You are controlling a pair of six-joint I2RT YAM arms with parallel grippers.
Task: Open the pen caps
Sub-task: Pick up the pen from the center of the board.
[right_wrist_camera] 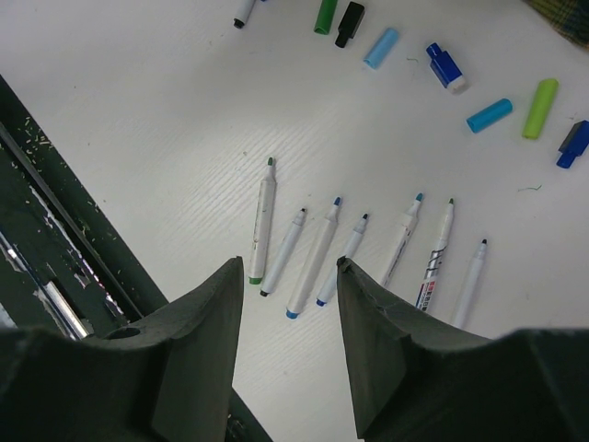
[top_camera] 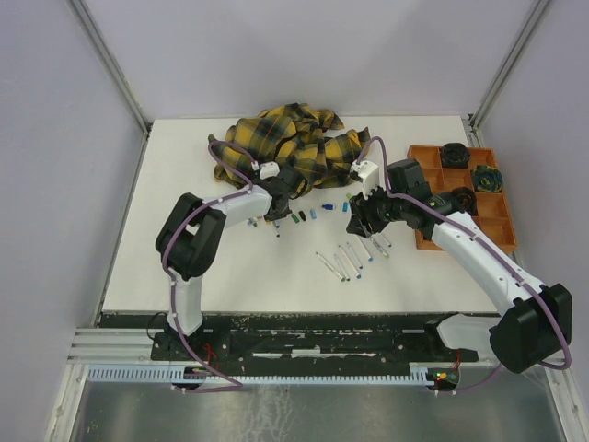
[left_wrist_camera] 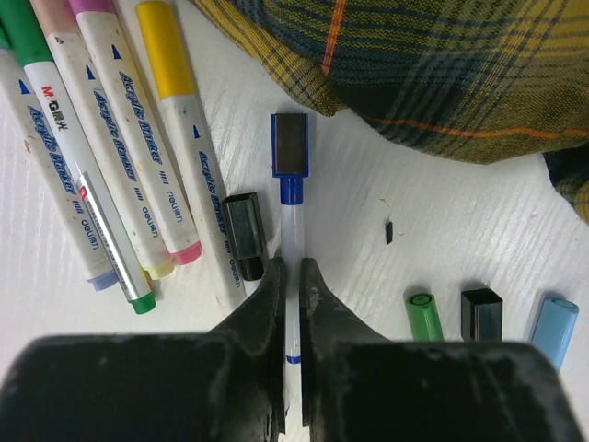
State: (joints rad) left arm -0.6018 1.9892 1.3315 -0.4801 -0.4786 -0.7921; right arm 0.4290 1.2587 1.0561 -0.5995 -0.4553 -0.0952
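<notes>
Left fingers (left_wrist_camera: 267,299) clamp a pen (left_wrist_camera: 293,230) below its blue cap (left_wrist_camera: 291,147); right fingers (right_wrist_camera: 207,318) stand half-open, empty.

**Seven bare pens below a scatter of caps**

The right end effector (right_wrist_camera: 287,276) hung over the white worktop (right_wrist_camera: 138,110), its dark fingers (right_wrist_camera: 207,341) parted with nothing between them. Beyond the fingertips seven uncapped pens (right_wrist_camera: 314,256) lay side by side in a loose row, tips pointing away from the camera. Farther off, loose caps lay in an arc, all apart from the pens: a green cap (right_wrist_camera: 326,16) just beside a black cap (right_wrist_camera: 350,23), then a light-blue cap (right_wrist_camera: 380,48), a blue cap (right_wrist_camera: 446,67) with a white end, a cyan cap (right_wrist_camera: 488,115), a lime cap (right_wrist_camera: 540,108) and a dark-blue cap (right_wrist_camera: 572,145) at the right border. A corner of plaid cloth (right_wrist_camera: 571,9) showed top right. The worktop's dark edge (right_wrist_camera: 55,258) ran down the left.
</notes>
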